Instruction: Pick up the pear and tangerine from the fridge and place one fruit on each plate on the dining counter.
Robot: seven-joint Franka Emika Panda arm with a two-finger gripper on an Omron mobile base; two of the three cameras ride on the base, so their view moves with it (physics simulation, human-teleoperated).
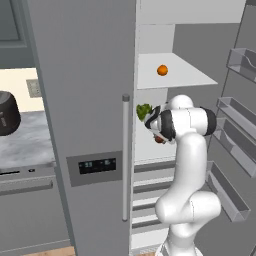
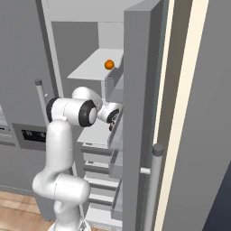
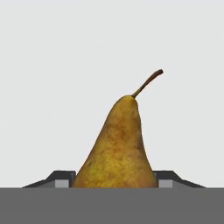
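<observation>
In the hand view, the brownish-yellow pear (image 3: 118, 148) with its short stem stands between my two fingertips (image 3: 61, 180), against the white fridge wall. My gripper (image 3: 114, 181) is shut on the pear. From the left base view the hand (image 1: 156, 131) reaches onto the middle shelf of the open fridge (image 1: 85, 100), with the pear (image 1: 160, 139) at its tip. The orange tangerine (image 1: 162, 70) lies on the shelf above, also seen as the tangerine (image 2: 108, 64) from the right. The plates and the dining counter are out of view.
A green lumpy vegetable (image 1: 143, 111) sits just left of my hand on the same shelf. The open door's bins (image 1: 235, 130) stand close on the right. The closed door's bar handle (image 1: 125, 155) is to the left, and drawers (image 1: 150, 200) lie below.
</observation>
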